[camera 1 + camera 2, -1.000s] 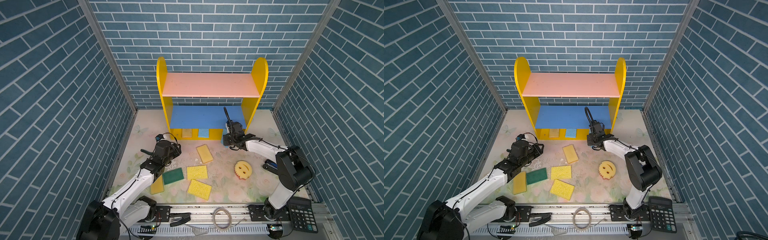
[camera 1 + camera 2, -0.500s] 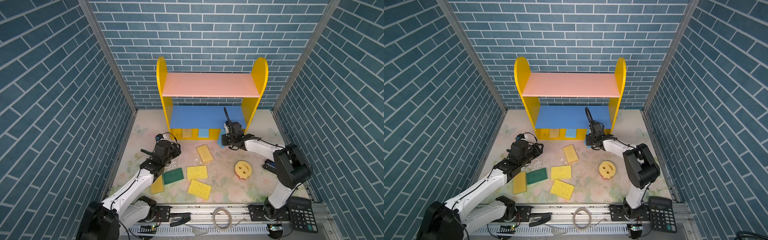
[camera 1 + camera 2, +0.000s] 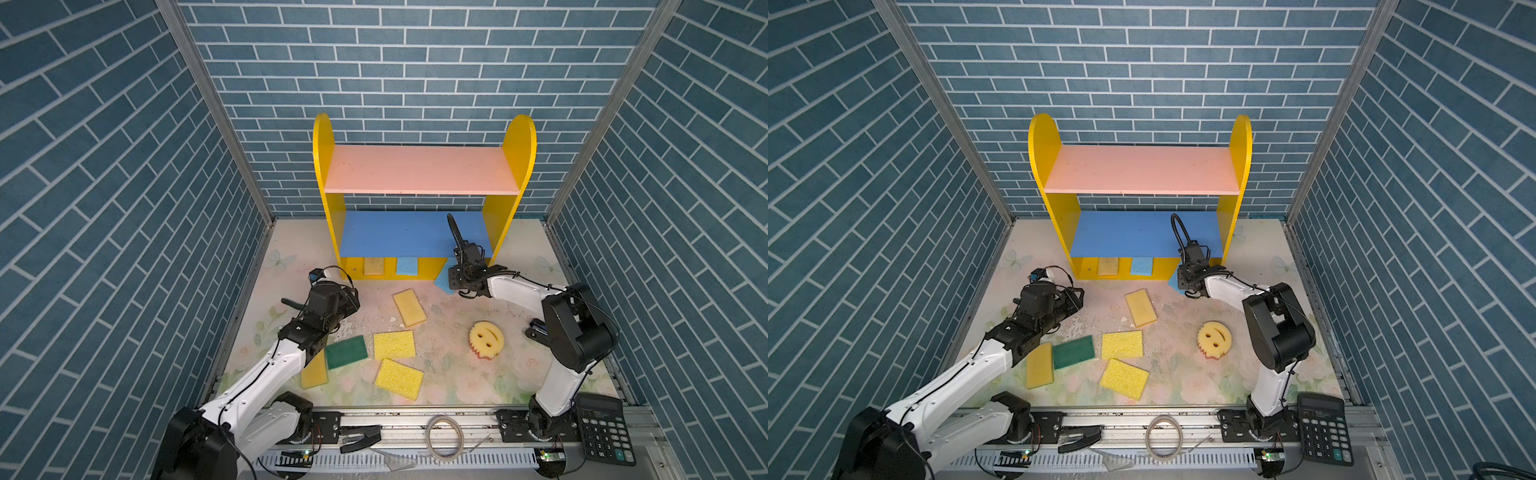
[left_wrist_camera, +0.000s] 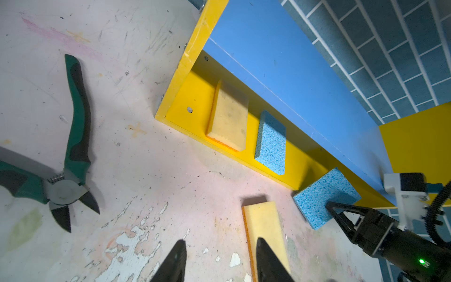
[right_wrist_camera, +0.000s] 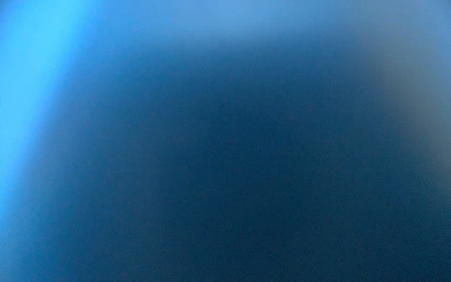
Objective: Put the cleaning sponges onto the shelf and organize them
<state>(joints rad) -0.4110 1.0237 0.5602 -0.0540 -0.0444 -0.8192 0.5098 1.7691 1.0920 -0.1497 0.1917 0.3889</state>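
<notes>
In both top views the right gripper [image 3: 455, 282] [image 3: 1183, 283] is staying almost in place at the front of the shelf [image 3: 332, 224], at the right end of its yellow base. The arm's black elbow [image 3: 575, 328] is swinging toward 10 o'clock. At the gripper's 8 o'clock side the light blue sponge [image 3: 441, 283] is coming further into sight, its corner reaching out over the desk [image 3: 457, 353].

Coarse porous foam on the light blue sponge [image 4: 270, 144]; smooth matt paint on the shelf [image 4: 280, 63]; table [image 4: 151, 166] scuffed, flaking.
</notes>
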